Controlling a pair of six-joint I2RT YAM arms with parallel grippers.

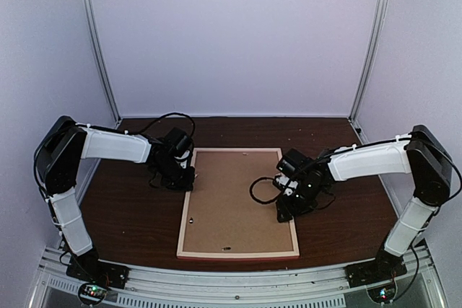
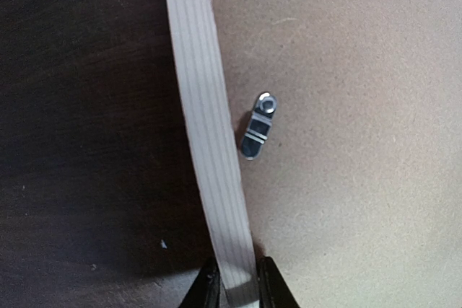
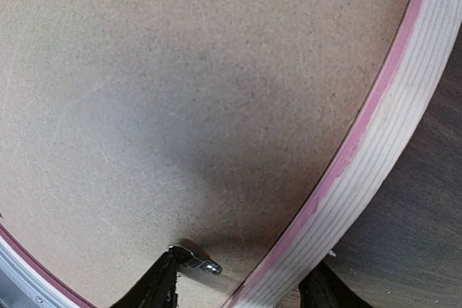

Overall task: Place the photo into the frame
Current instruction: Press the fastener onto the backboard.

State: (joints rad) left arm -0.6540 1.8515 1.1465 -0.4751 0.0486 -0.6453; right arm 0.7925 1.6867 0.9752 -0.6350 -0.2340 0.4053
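One backing board [image 1: 234, 200] fills the frame [image 1: 238, 254]; left fingers [image 2: 206, 293] pinch its rail, right fingers [image 3: 155, 290] straddle it open.

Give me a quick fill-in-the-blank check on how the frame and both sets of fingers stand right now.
1. The frame lies face ___ on the table, board up.
2. In the top view, the left fingers are shut on the frame's ___ rail.
3. The right fingers stand open astride its ___ rail.
4. The small metal clip near the left fingers sits on the ___, not the rail.

Missing words: down; left; right; board.
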